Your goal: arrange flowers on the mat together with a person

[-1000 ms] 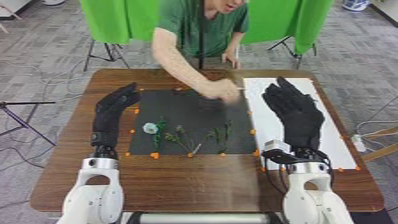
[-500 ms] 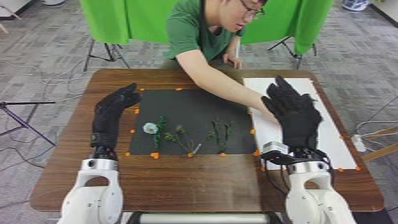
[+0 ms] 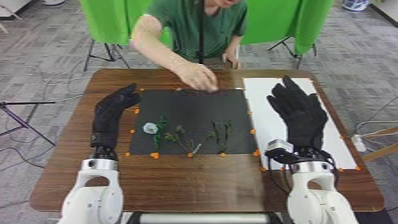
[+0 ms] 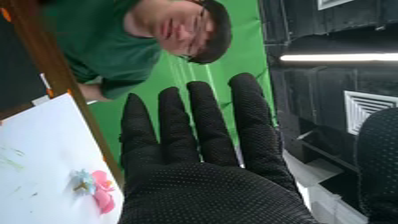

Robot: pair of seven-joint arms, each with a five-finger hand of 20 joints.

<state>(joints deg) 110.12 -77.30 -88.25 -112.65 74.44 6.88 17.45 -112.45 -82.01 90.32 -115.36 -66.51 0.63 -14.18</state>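
My left hand (image 3: 114,107) is held open over the table's left side, beside the black mat (image 3: 187,112). Above the white sheet (image 3: 265,107) is my right hand (image 3: 300,112), fingers straight and holding nothing. In the right wrist view my right hand (image 4: 213,192) is open too, and a pink flower (image 4: 103,192) lies by a pale blue flower (image 4: 83,182) on the sheet. On the mat lie a white flower (image 3: 150,128) beside a green stem (image 3: 160,129), a leafy sprig (image 3: 180,137) and dark green stems (image 3: 219,134). A person's hand (image 3: 197,77) hovers near the mat's far edge.
Orange markers (image 3: 155,155) line the mat and the sheet. The brown table (image 3: 204,182) extends around both. A person in green sits at its far side, with the other hand (image 3: 233,63) at the far edge.
The person's arm has drawn back from the white sheet beside my right hand to the mat's far edge. My right hand has shifted slightly right. My left hand has stayed still.
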